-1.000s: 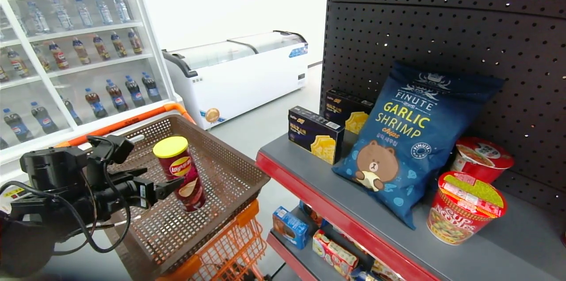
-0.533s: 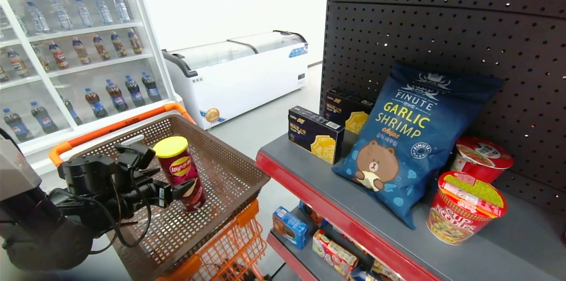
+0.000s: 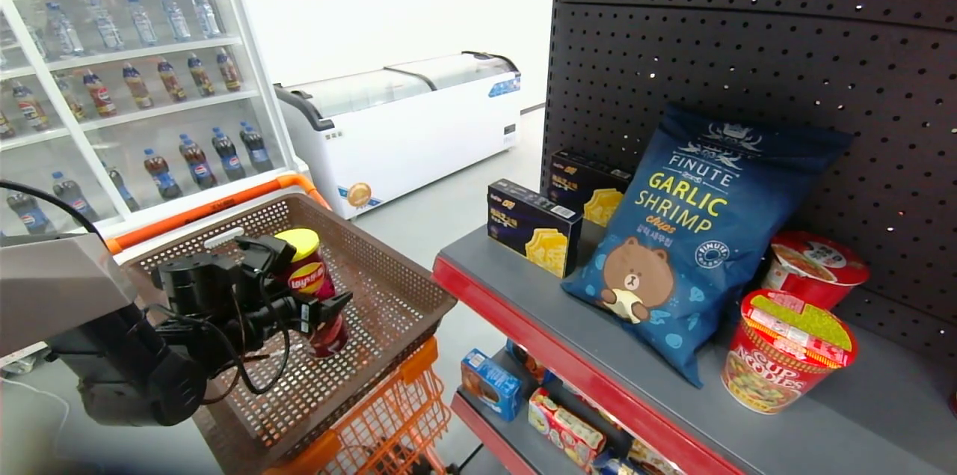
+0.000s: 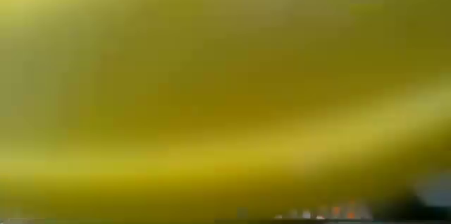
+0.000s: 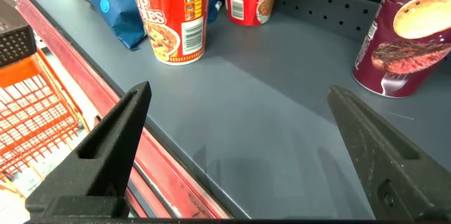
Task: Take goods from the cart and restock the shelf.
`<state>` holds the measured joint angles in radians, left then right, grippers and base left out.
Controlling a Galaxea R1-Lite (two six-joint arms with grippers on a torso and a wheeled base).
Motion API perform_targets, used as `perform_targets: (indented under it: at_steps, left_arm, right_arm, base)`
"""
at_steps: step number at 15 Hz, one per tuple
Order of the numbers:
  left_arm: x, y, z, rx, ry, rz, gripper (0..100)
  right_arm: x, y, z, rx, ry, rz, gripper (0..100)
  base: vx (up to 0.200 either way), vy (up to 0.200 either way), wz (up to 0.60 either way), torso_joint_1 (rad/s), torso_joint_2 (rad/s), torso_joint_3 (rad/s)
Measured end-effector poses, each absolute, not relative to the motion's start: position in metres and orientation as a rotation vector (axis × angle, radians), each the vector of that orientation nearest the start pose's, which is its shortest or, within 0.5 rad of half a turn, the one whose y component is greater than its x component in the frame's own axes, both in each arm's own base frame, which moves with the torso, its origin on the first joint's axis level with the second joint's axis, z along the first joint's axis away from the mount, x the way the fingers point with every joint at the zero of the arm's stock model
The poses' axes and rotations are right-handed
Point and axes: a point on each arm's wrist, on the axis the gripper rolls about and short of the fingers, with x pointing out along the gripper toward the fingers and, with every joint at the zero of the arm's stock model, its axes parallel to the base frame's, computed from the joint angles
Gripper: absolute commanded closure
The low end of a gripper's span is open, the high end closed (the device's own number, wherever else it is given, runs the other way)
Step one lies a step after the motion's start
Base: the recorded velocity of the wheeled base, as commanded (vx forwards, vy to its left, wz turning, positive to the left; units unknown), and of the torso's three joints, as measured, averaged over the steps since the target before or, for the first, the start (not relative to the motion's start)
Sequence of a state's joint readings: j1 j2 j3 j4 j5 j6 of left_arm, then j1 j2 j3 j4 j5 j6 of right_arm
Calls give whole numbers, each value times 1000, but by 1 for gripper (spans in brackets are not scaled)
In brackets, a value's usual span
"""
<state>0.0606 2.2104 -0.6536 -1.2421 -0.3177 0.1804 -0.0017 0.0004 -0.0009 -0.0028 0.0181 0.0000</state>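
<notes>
Chips can (image 3: 308,279) upright in brown basket (image 3: 374,265) atop cart (image 3: 374,415), left gripper (image 3: 325,304) straddling mid-body; clenched or loose, cannot tell. Risk: off-centre pinch tipping can, or snag on basket wall during lift. Right gripper (image 5: 239,94) spread wide above shelf (image 5: 268,132). Right wrist view adds second can (image 5: 412,34) beyond cup noodles (image 5: 169,13); left wrist view, yellow lid (image 4: 225,97) close up.

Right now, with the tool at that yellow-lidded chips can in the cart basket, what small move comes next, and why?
Probably close the left tool on the chips can: it looks open, straddling the can, which stands upright in the brown basket, not yet lifted.
</notes>
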Motion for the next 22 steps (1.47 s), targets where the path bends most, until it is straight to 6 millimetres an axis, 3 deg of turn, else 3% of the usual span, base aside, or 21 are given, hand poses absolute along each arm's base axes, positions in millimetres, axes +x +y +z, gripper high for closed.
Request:
perform_targets:
  at_steps: [5,11,14,18,22]
  left_arm:
    - [357,14,40,118,309,-221,100]
    - [345,12,94,125,374,-96,100]
    - [330,-5,126,109,367,-146,100]
    - [302,-50,167,66,265,-284,100]
    - [274,-79,194,32,199,-491,100]
  right_arm:
    - [-23,0,76,0,-2,17,0]
    - [-23,0,76,0,-2,16,0]
    - [-23,0,76,0,-2,16,0]
    - [-23,0,76,0,-3,16,0]
    - [-23,0,76,0,-2,16,0]
  base:
    - [0,0,0,0,0,0]
    - [0,0,0,0,0,0]
    - [0,0,0,0,0,0]
    - [0,0,0,0,0,0]
    - [0,0,0,0,0,0]
